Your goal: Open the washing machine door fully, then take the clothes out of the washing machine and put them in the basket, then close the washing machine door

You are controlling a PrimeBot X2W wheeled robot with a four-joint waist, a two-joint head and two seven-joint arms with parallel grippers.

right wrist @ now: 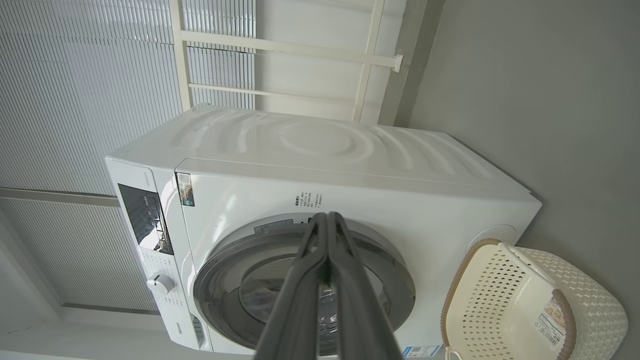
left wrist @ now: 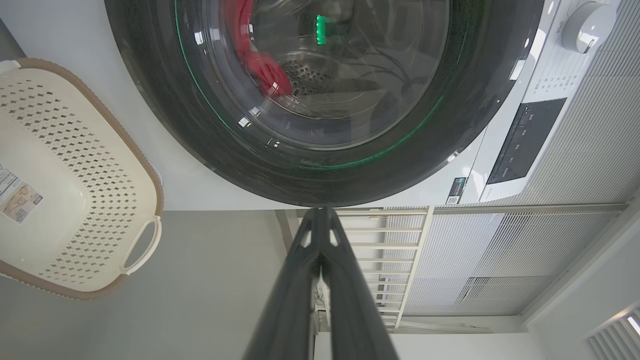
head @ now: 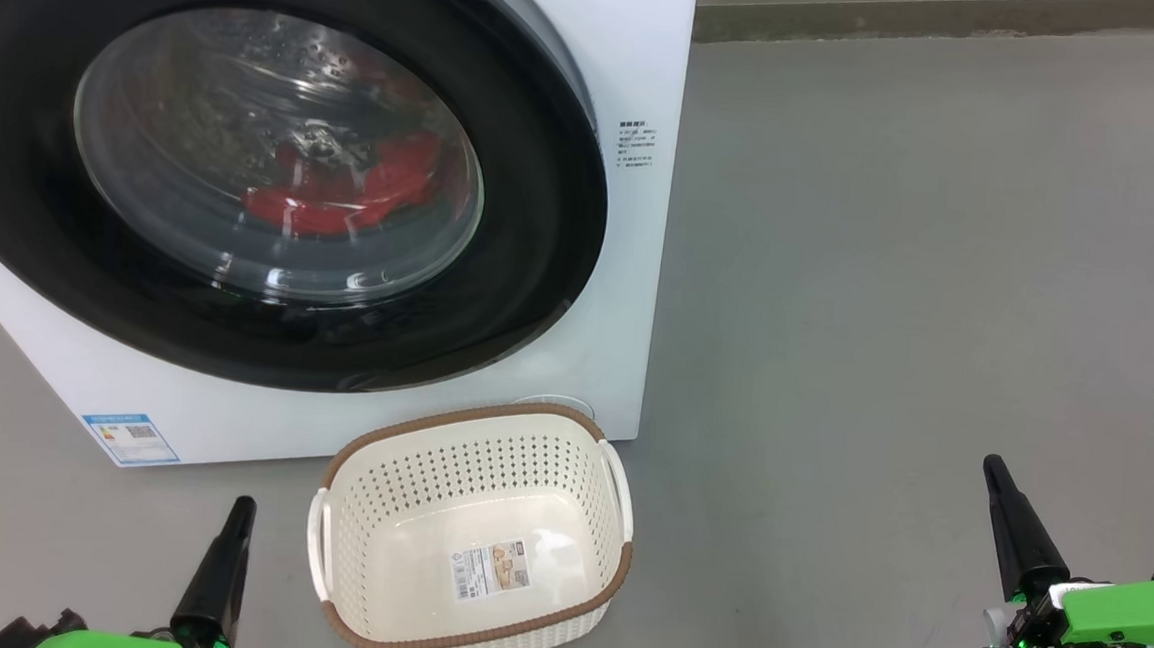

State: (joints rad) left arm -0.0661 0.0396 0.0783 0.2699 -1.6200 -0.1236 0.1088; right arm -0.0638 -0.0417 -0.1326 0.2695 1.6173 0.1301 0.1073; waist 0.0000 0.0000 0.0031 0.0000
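Showing clothes (head: 365,186) through its glass, the door (head: 534,211) sits slightly ajar, basket (head: 467,478) nearby. Left jaws and right jaws are pressed together, holding nothing.

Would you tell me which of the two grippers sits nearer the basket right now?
The left gripper: shut and pointing forward, it stands just beside the basket, whereas the right gripper stands well away from it on the other side.

The basket (head: 461,419) stands on the floor (head: 890,283) before the right corner of the washing machine (head: 643,68); the clothes (head: 365,191) lie inside, behind its door (head: 534,211).
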